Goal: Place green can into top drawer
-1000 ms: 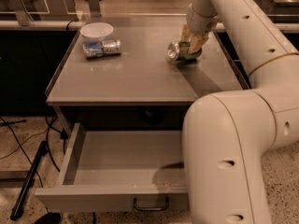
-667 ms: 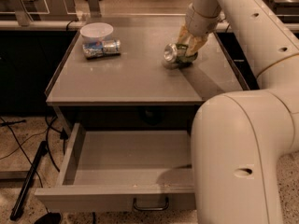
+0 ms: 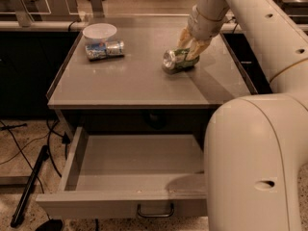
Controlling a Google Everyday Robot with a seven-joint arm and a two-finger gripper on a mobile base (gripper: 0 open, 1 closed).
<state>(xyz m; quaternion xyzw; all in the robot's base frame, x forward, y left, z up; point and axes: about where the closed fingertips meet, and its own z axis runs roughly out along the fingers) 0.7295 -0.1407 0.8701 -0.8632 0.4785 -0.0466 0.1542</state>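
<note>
The green can lies on its side, its silver end facing the camera, on the right part of the table top. My gripper comes down from the upper right and is shut on the green can, one yellowish finger behind it and one at its right side. The can is a little above or just on the table; I cannot tell which. The top drawer is pulled open below the table front, empty inside, with its dark handle at the front centre.
A white bowl and a blue-and-white silver can lying on its side are at the table's back left. My large white arm covers the drawer's right part. Dark cables and a stand lie on the floor at left.
The gripper with the green can has moved left and toward the table's front. The arm's big lower segment has shifted right, showing more of the drawer.
</note>
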